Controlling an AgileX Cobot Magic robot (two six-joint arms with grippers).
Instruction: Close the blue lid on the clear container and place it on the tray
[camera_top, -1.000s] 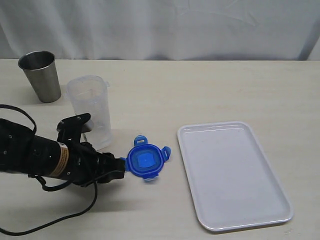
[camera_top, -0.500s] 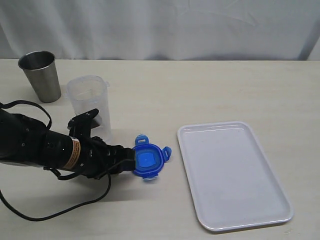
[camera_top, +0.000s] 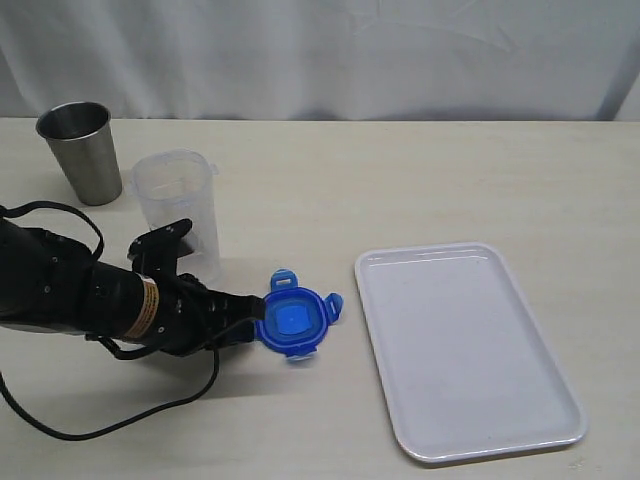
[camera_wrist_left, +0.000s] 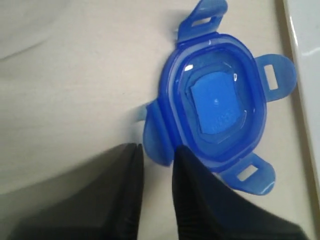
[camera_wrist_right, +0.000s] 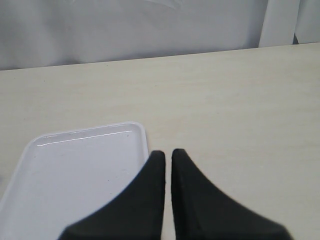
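Left hand (camera_wrist_left: 158, 152) of mine lies low over the surface (camera_top: 420, 180) and meets the blue lid (camera_top: 290, 323) from its 9 o'clock side, fingers set on either side of one snap tab (camera_wrist_left: 156, 131). That tab nearly fills the gap between them, but I cannot tell whether I am pinching it or only flanking it. I judge that I chose the tab because the lid lies flat and its edge gives little else to catch. The lid rests on the surface, off the clear container (camera_top: 180, 210), which stands open and upright at the lid's 11 o'clock, near enough for a short lift over. A metal cup (camera_top: 82, 150) stands farther out the same way and is not my business. The white tray (camera_top: 470, 350) lies bare at the lid's 3 o'clock. My right hand (camera_wrist_right: 167, 152) hangs by one end of the tray, fingertips together and holding nothing.
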